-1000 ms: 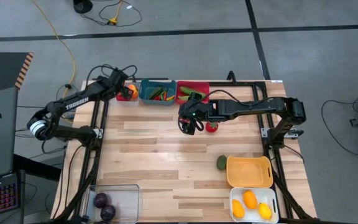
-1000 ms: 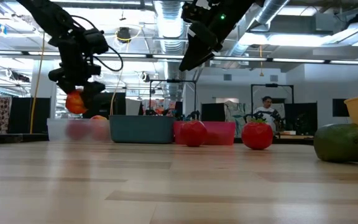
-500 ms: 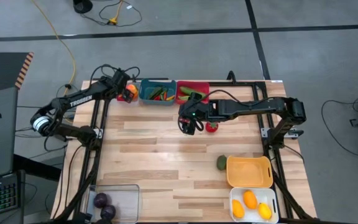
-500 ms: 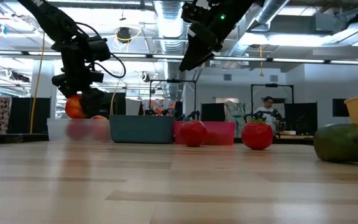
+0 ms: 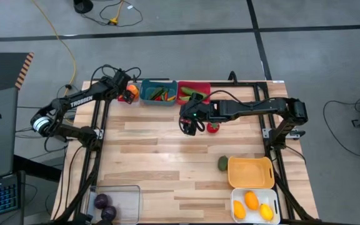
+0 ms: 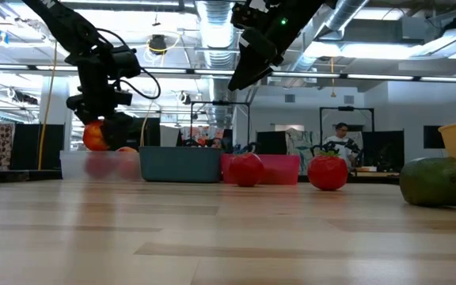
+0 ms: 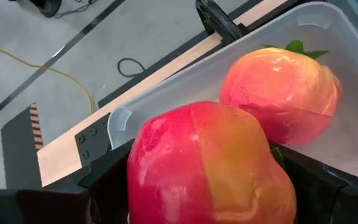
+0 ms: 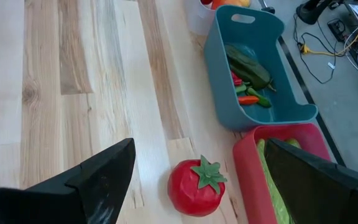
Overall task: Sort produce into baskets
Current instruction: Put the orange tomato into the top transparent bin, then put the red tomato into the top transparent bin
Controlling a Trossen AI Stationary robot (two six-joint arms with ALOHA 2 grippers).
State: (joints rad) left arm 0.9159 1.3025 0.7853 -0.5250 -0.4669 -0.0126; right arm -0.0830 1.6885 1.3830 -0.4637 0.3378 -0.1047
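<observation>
surface (image 5: 167, 156) | teal bin (image 5: 157, 92) at 12 o'clock, red bin (image 5: 192, 92) beside it | right gripper (image 5: 190, 125) mid-surface, jaws apart over tomato (image 8: 196, 185) | left gripper (image 5: 129, 92) at 11 o'clock, jaws clamped on peach (image 7: 210, 167) above pale bin (image 7: 166, 93)

Two dark jointed arms, white lettering along the left arm (image 5: 79, 100), black cables looped at wrists

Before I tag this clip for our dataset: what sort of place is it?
Probably a robotics lab in an open-plan office: a wooden table on a metal frame, loose cables on the floor, and ceiling strip lights over desks where a person sits.
</observation>
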